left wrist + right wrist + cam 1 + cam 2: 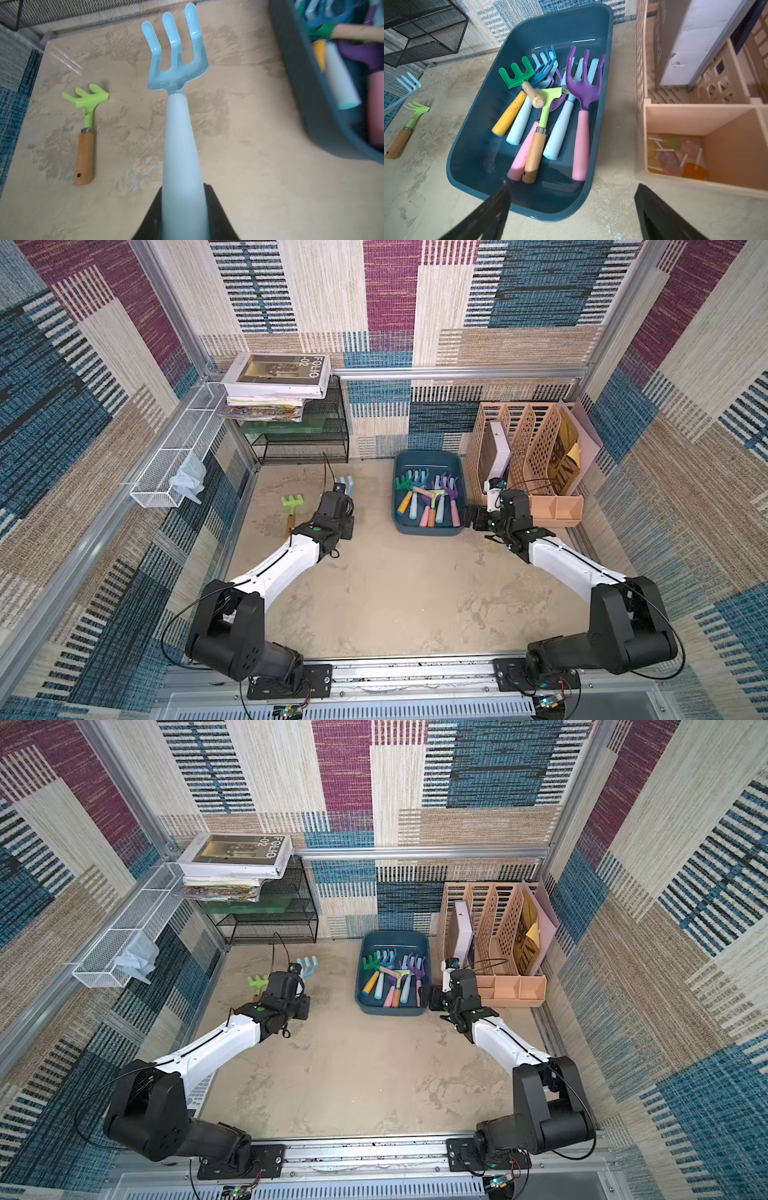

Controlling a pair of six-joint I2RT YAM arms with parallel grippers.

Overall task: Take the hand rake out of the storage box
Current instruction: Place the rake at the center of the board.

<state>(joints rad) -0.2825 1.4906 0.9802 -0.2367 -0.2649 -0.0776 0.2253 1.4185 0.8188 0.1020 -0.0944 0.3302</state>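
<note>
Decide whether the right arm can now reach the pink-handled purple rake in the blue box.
Probably yes. The right pincer is open at the near end of the storage box, and the purple rake lies uncovered, its pink handle towards the pincer.

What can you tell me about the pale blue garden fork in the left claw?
The pale blue hand rake has three glossy, metal-looking prongs, curved at the tips, on a paler, tapered handle. The left gripper is shut on the handle's thick end, holding it outside the storage box, near a green rake lying on the table. Its prongs are clear of the table.
</note>
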